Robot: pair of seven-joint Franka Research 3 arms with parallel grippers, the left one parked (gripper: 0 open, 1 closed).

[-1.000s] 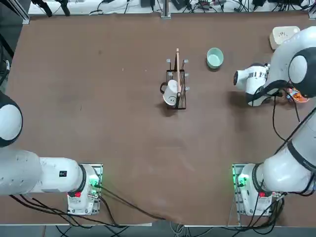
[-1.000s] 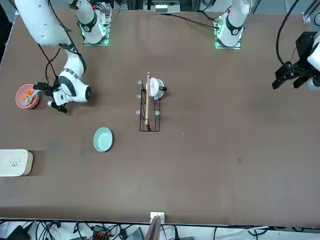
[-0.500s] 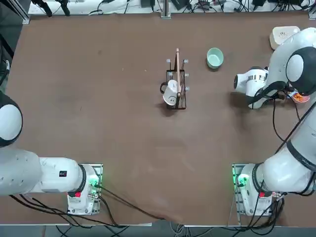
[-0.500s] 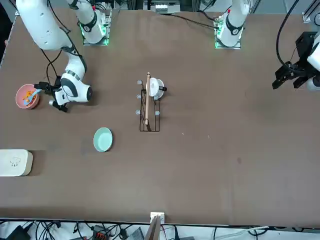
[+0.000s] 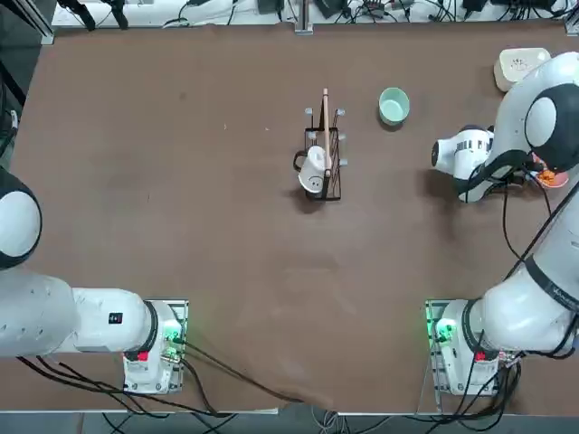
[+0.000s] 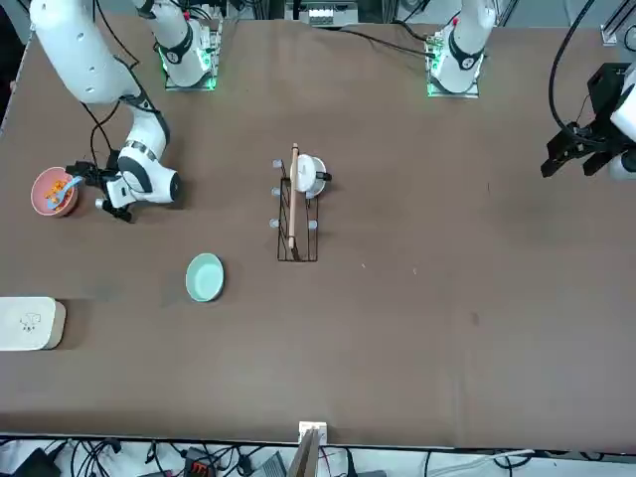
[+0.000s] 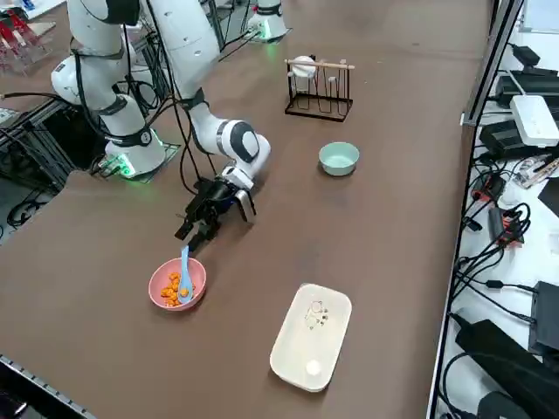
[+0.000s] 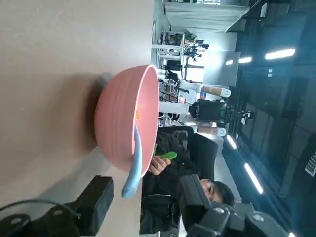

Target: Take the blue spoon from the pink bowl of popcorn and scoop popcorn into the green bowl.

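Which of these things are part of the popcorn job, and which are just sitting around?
Part of the job:
- blue spoon
- pink bowl
- popcorn
- green bowl
- right gripper, jaws open near the spoon

Just lying about:
- white tray
- rack
- white mug

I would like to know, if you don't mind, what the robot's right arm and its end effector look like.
The right arm is glossy white with rounded, tube-like links and dark grey bands at the joints; black cables run along it. Green lights glow at its base. The right end effector is black, with two blocky, squared-off fingers and small round screw heads on its dark parts.
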